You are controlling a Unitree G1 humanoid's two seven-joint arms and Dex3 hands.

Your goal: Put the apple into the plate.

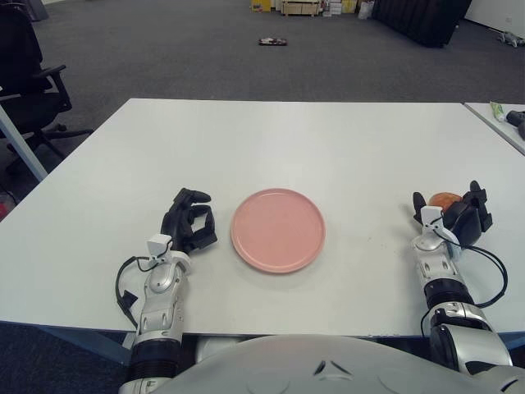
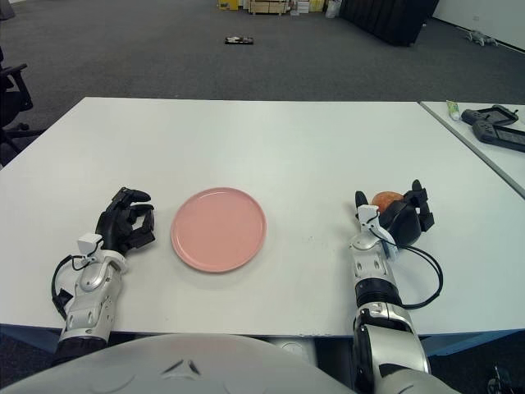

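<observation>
The reddish-orange apple [image 1: 444, 199] sits on the white table [image 1: 287, 139] near its right side. My right hand [image 1: 456, 215] is around it: the thumb stands at the apple's left and the dark fingers stand open to its right. Most of the apple is hidden behind the hand. The pink plate [image 1: 277, 230] lies bare in the middle, well to the left of the apple. My left hand [image 1: 190, 222] shows just left of the plate with its fingers curled and nothing in them.
A second table [image 2: 484, 139] stands at the far right, bearing a black device [image 2: 496, 130] and a green tube [image 1: 497, 109]. A black office chair [image 1: 25, 74] stands off the table's left side. Grey carpet lies beyond the far edge.
</observation>
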